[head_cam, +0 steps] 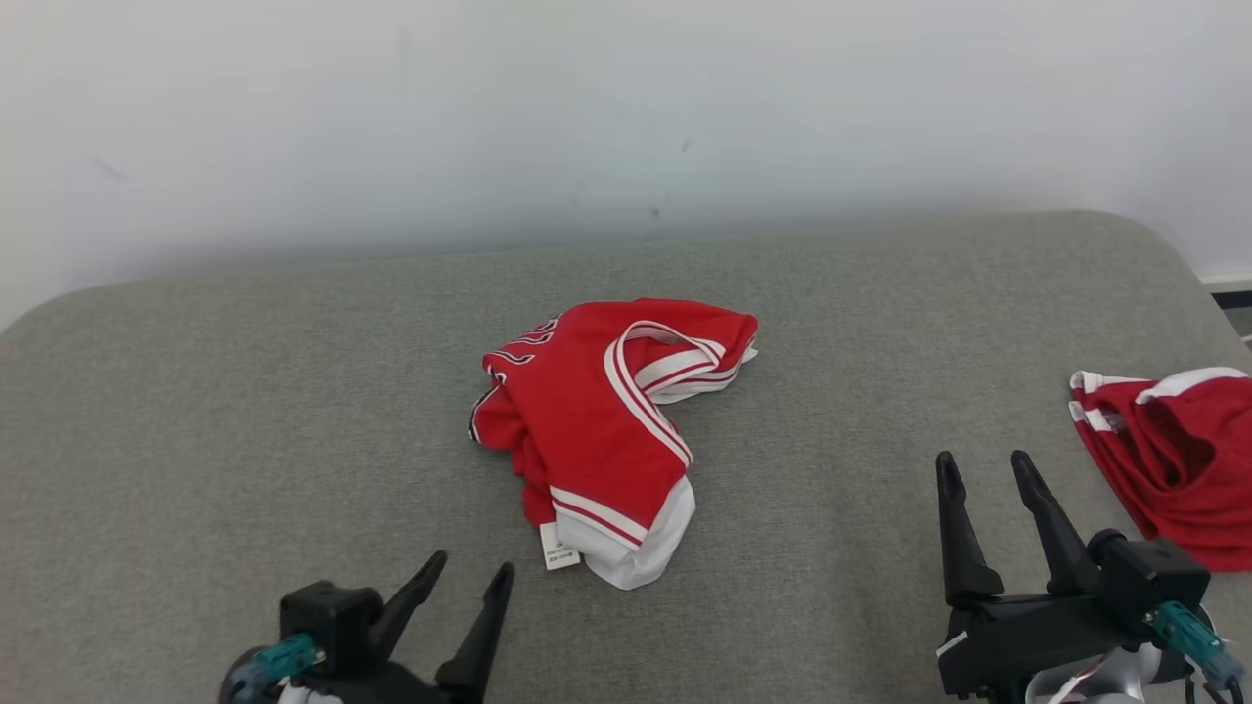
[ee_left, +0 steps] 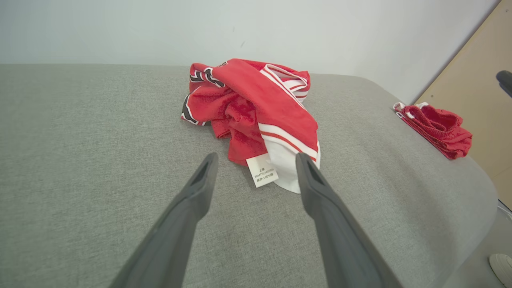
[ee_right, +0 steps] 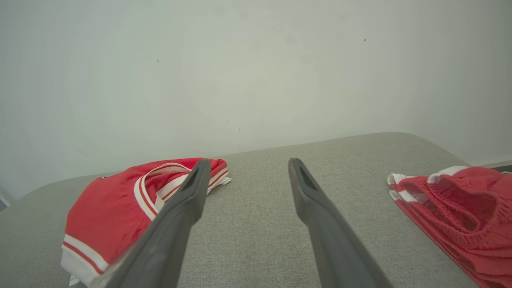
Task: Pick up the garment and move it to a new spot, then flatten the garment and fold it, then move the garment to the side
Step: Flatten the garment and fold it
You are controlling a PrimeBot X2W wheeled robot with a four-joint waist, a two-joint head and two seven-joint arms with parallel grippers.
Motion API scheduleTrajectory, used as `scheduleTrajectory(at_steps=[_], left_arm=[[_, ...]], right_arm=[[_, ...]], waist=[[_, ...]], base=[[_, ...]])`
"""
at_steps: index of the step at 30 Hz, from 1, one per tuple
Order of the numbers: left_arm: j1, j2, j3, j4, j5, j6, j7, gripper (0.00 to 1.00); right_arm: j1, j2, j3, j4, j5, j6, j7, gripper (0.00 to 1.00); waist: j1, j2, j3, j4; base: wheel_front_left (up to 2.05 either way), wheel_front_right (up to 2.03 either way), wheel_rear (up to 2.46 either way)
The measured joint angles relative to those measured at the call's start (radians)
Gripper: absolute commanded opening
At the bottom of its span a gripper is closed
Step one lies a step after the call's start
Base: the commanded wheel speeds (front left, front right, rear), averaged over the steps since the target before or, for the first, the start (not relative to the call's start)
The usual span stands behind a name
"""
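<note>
Crumpled garment [head_cam: 597,420] lies on grey surface [head_cam: 245,391]; pale wall [head_cam: 626,117] behind.

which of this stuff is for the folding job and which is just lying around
For the job: crumpled red jersey in the middle; left gripper and right gripper, both open, empty; grey padded surface under it.
Lying about: second red garment at the right edge, apart from the jersey, likely not this job's.

Crumpled red garment [head_cam: 597,430] lies beyond spread left claw [head_cam: 469,565] and right claw [head_cam: 983,460].
</note>
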State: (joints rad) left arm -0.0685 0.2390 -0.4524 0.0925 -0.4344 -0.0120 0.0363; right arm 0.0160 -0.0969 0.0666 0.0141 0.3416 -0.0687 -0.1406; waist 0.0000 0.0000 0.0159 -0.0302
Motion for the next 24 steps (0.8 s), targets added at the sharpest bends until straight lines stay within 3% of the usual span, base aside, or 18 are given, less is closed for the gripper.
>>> scheduleTrajectory(at_steps=[6,24], left_arm=[[-0.092,-0.045,-0.056,0.088,0.004,-0.05,0.04,1.0],[-0.24,-0.085,-0.05,0.344,0.009,-0.048,0.095,1.0]], right_arm=[[-0.01,0.002,0.02,0.01,-0.001,0.005,0.001,1.0],[-0.026,0.004,0.01,0.02,-0.004,0.007,-0.009,1.0]], waist=[[0.0,0.0,0.014,-0.041],[0.0001,0.0001,0.075,-0.197]], base=[[0.0,0.0,0.0],[0.0,0.0,0.0]])
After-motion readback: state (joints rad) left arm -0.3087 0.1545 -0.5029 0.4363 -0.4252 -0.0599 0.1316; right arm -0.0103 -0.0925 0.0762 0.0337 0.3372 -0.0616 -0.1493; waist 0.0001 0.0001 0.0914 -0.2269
